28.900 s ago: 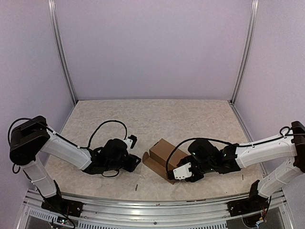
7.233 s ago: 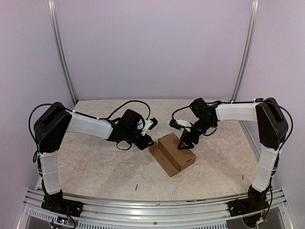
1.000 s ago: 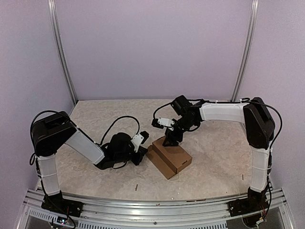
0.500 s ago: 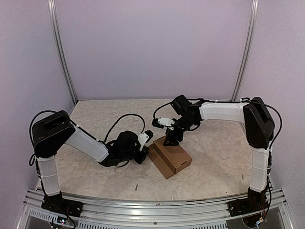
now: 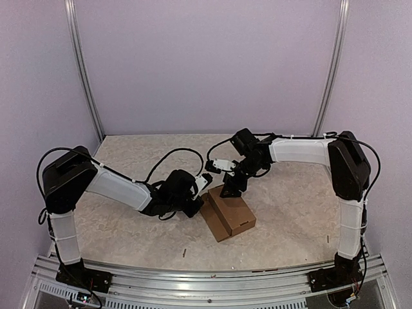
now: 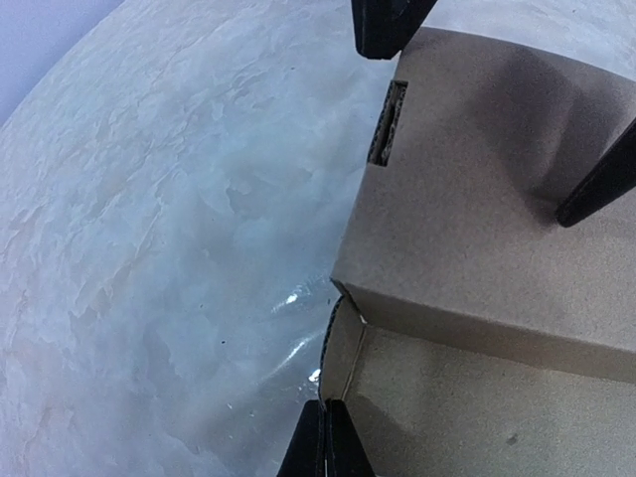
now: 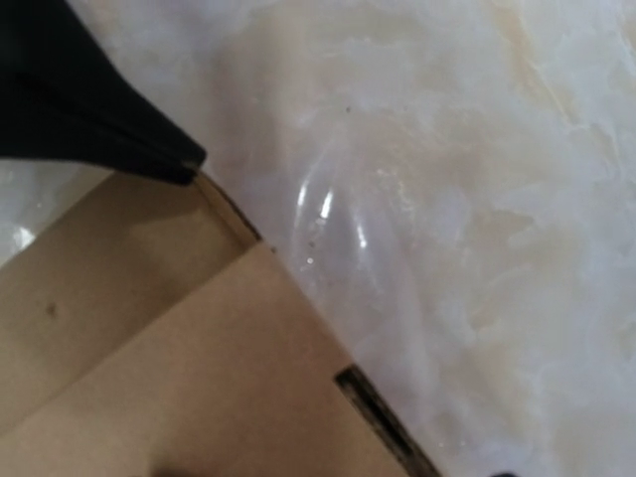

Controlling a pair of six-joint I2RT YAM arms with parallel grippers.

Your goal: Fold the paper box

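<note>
The brown paper box [image 5: 230, 215] lies folded on the table, lid panel down, with a slot [image 6: 387, 121] in its top near one edge. My left gripper [image 5: 201, 194] is shut. In the left wrist view its tips [image 6: 324, 442] touch the edge of the small side flap [image 6: 339, 350] at the box's left end, and they also show in the right wrist view [image 7: 149, 139]. My right gripper [image 5: 232, 188] is open over the box's far end. One of its fingertips [image 6: 596, 189] rests on the top panel and the other [image 6: 386, 25] is at the far edge.
The marbled table top [image 5: 129, 225] lies around the box. Purple walls and two metal posts [image 5: 84, 84] close the back. A metal rail [image 5: 193, 273] runs along the near edge. A small dark speck [image 5: 183, 252] lies near the front.
My left gripper has moved right along the table until its shut tips reach the box's left end. The box has shifted slightly. The right gripper has moved to the box's far end.
</note>
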